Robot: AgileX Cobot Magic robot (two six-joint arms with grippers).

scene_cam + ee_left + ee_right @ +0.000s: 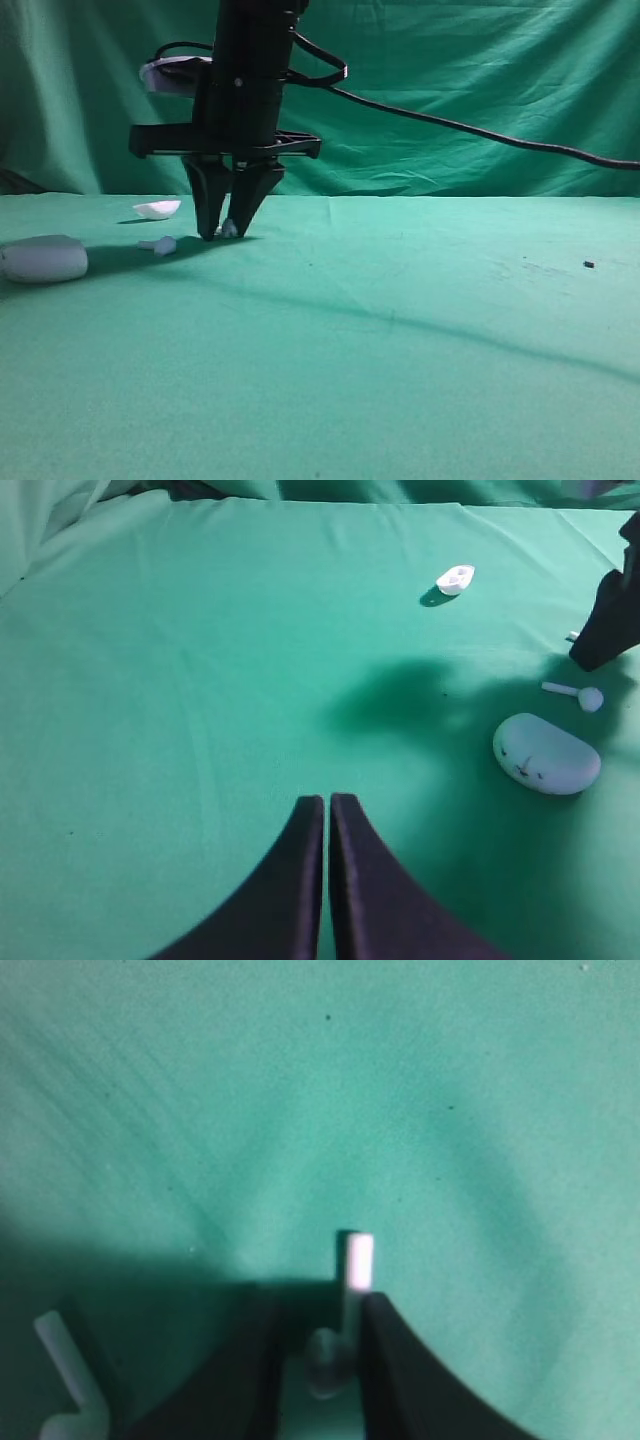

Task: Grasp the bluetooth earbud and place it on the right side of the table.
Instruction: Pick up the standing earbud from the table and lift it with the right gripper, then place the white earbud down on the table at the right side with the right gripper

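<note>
Bluetooth earbud (229, 228) shows in the exterior high view as a tiny pale speck low on the green surface (400, 330), at the left of the scene, sitting between the two dark fingertips of the right pincer (224, 231). That pincer hangs from a black arm that comes straight down from the top of the picture, fingers pointing down and tips at the cloth, narrowed around the earbud. Just to its left lies the twin earbud (160, 244), behind that a shallow white shell (157, 209), and at the left edge the oval case (43, 259). In the left wrist view the left pincer (327, 805) is seen from above with its two black fingers pressed together and nothing between them, held over bare cloth well apart from the objects; the right arm's fingers show as a dark shape at the right edge, with a small white bit of the earbud (572, 637) beside them, the twin (578, 694) and case (546, 753) nearer, the shell (455, 578) farther back. In the right wrist view the earbud (355, 1265) is blurred but plain: a short white glossy stem standing out past the fingertips, its head sunk in shadow between the two black fingers, which close against it on both sides.
</note>
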